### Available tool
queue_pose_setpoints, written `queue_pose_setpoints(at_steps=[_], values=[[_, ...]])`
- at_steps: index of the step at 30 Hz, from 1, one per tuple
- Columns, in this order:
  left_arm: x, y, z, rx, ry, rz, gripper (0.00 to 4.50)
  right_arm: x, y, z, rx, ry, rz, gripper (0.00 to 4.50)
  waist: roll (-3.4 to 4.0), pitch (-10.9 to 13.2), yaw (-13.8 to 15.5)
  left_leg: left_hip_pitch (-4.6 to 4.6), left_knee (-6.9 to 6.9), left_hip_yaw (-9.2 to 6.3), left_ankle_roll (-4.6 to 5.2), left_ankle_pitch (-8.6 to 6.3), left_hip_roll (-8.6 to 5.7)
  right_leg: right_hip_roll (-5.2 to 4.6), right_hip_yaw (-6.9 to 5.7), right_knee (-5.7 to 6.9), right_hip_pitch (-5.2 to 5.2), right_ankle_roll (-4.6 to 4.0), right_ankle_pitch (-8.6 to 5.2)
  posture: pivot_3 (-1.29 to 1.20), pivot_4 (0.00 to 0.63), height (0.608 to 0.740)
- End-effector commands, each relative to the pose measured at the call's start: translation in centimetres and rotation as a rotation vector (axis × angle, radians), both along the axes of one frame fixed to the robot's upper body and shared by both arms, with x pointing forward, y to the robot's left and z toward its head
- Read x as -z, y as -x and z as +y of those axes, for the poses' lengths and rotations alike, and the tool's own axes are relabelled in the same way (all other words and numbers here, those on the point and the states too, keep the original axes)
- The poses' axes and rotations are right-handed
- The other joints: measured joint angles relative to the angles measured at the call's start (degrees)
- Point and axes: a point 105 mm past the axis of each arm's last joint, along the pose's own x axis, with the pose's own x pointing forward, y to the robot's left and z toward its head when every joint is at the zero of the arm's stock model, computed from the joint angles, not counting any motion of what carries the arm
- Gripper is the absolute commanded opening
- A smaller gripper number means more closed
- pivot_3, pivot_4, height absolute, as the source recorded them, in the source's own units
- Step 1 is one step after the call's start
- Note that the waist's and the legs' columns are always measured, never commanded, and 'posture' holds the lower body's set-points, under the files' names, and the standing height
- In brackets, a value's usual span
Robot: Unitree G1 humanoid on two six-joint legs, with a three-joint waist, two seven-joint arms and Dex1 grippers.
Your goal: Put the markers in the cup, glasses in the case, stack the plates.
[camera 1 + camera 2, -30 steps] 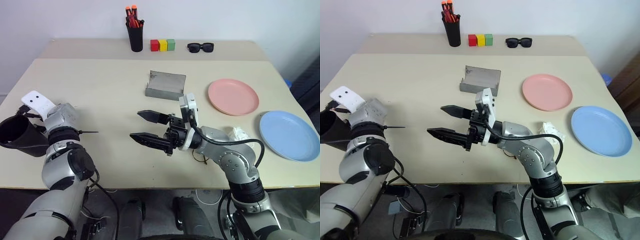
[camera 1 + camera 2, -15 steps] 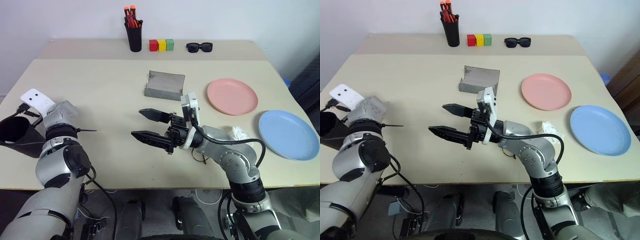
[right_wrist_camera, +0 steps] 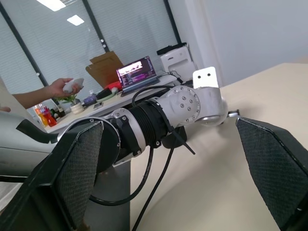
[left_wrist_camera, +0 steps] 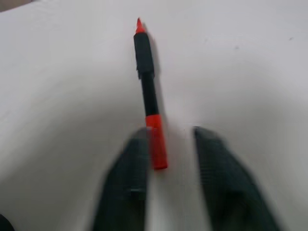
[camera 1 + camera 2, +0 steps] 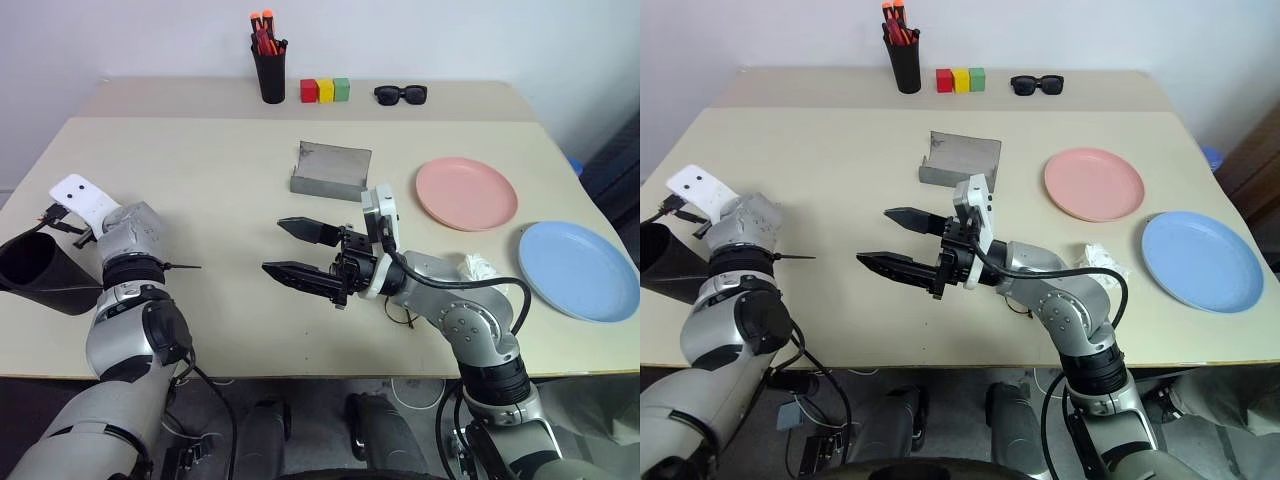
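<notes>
In the left wrist view a red-orange marker (image 4: 147, 82) with a black middle lies on the table. Its red end sits between the fingers of my left gripper (image 4: 171, 132), which stand apart, wider than the marker, so the gripper is open. The black cup (image 5: 35, 270) lies tilted at the table's left edge beside my left wrist. My right gripper (image 5: 272, 246) hovers open over the table's middle, holding nothing. The grey case (image 5: 330, 170) stands open behind it. A thin dark bit of the glasses (image 5: 398, 316) peeks from under my right forearm. The pink plate (image 5: 466, 193) and blue plate (image 5: 578, 270) lie apart at the right.
At the back stand a black pen holder (image 5: 271, 70) with red-orange markers, three coloured blocks (image 5: 325, 90) and black sunglasses (image 5: 401, 95). A crumpled white tissue (image 5: 478, 268) lies by my right elbow.
</notes>
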Motion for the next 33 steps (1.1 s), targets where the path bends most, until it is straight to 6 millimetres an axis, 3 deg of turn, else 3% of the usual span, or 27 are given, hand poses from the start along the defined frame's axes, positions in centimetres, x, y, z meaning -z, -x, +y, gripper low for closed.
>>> queue_pose_setpoints(at_steps=[1,14,17,22,30,33], values=[[-0.7,0.3,0.6,-0.031,-0.002,-0.028,3.31,-1.0,0.3,0.1,-0.011,-0.026,-0.039,4.50,0.00,0.00,-0.05,0.00,0.00,0.00,0.00,0.00,0.00,0.01,0.00,0.00,0.00,0.00,0.00,0.00,0.150,0.740],[1.6,0.6,0.7,-0.027,0.164,-0.013,3.31,-1.0,0.3,0.0,-0.006,-0.027,-0.040,4.50,0.02,-0.01,-0.30,0.03,-0.01,0.01,0.00,0.00,0.00,0.01,0.00,0.03,0.00,0.00,0.00,0.00,0.150,0.740],[1.7,0.6,0.6,-0.023,0.172,-0.015,2.46,-1.0,0.3,0.0,-0.005,-0.028,-0.040,4.50,0.03,-0.01,-0.33,0.03,-0.01,0.02,0.00,0.00,0.00,0.01,0.01,0.03,0.00,0.00,0.00,0.00,0.150,0.740],[1.8,0.5,0.4,-0.020,0.178,-0.016,0.02,-1.0,0.2,0.0,-0.003,-0.027,-0.041,4.50,0.04,-0.02,-0.31,0.03,-0.01,0.02,0.00,0.00,0.00,0.01,0.01,0.04,0.00,0.00,0.00,0.00,0.150,0.740],[0.9,-0.1,0.1,0.028,0.115,-0.030,0.02,-1.0,0.2,0.0,-0.003,-0.023,-0.043,4.50,0.04,-0.02,-0.23,0.03,-0.01,0.02,0.00,0.00,0.00,0.01,0.01,0.04,0.00,0.00,0.00,0.00,0.150,0.740],[-1.0,-2.0,-1.9,0.177,0.015,-0.046,0.02,-1.0,0.2,0.0,-0.004,-0.021,-0.042,4.50,0.04,-0.02,0.05,0.02,0.00,0.02,0.00,0.00,0.00,0.01,0.01,0.04,0.00,0.00,0.00,0.00,0.150,0.740]])
